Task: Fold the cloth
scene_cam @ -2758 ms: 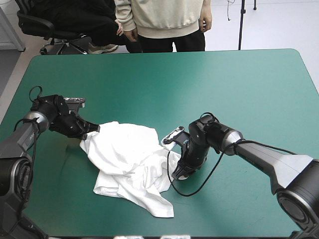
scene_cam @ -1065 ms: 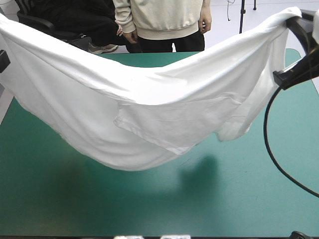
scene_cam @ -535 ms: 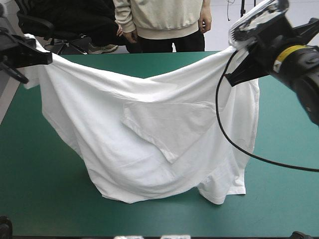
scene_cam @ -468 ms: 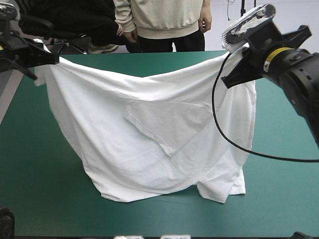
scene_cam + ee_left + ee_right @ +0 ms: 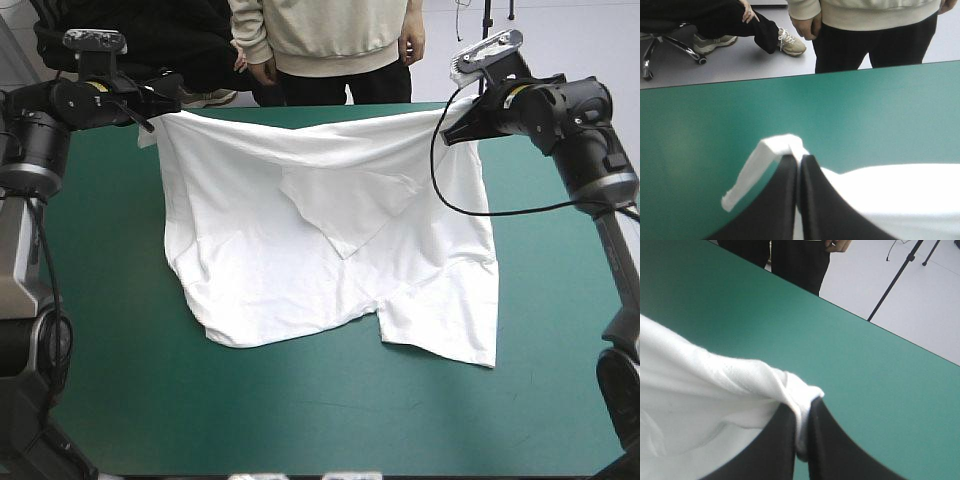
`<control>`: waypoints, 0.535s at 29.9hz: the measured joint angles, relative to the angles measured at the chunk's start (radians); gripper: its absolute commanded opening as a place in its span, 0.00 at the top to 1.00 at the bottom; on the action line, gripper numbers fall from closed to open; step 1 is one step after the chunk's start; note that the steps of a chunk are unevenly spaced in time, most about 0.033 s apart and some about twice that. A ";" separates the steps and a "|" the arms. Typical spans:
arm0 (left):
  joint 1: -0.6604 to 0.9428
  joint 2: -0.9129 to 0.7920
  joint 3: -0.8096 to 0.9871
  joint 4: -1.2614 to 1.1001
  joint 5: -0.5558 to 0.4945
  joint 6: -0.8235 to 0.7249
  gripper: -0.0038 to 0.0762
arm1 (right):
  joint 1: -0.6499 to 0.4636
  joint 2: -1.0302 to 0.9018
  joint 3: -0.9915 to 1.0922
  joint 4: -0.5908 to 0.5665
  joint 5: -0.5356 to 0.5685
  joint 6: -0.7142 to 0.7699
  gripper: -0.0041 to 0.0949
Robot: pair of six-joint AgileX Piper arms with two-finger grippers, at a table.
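The white T-shirt [image 5: 320,240] hangs stretched between both grippers near the table's far edge, and its lower part lies on the teal-green cover. My left gripper [image 5: 160,105] is shut on the T-shirt's far left corner. In the left wrist view the gripper [image 5: 799,165] pinches a white fold of the T-shirt [image 5: 775,147] between its black fingers. My right gripper [image 5: 462,125] is shut on the far right corner. The right wrist view shows that gripper [image 5: 802,415] with the T-shirt [image 5: 715,390] bunched between its fingers. A sleeve flap lies folded across the shirt's middle.
Bare teal-green cover [image 5: 320,410] lies in front of the shirt and along both sides. The table's far edge [image 5: 330,106] runs just behind the held hem.
Both grippers have moved down and toward the table's far edge with the T-shirt. More of the shirt now rests flat on the cover, and it hangs lower than before.
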 measured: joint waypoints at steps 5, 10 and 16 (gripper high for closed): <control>0.000 0.119 0.000 -0.020 -0.056 0.001 0.90 | -0.034 0.139 0.000 0.022 -0.057 -0.017 0.80; 0.000 0.211 0.001 -0.036 -0.090 0.004 0.52 | -0.062 0.249 0.000 0.062 -0.097 -0.033 0.63; 0.000 0.275 0.002 -0.085 -0.091 0.004 0.34 | -0.087 0.305 0.002 0.075 -0.140 -0.043 0.51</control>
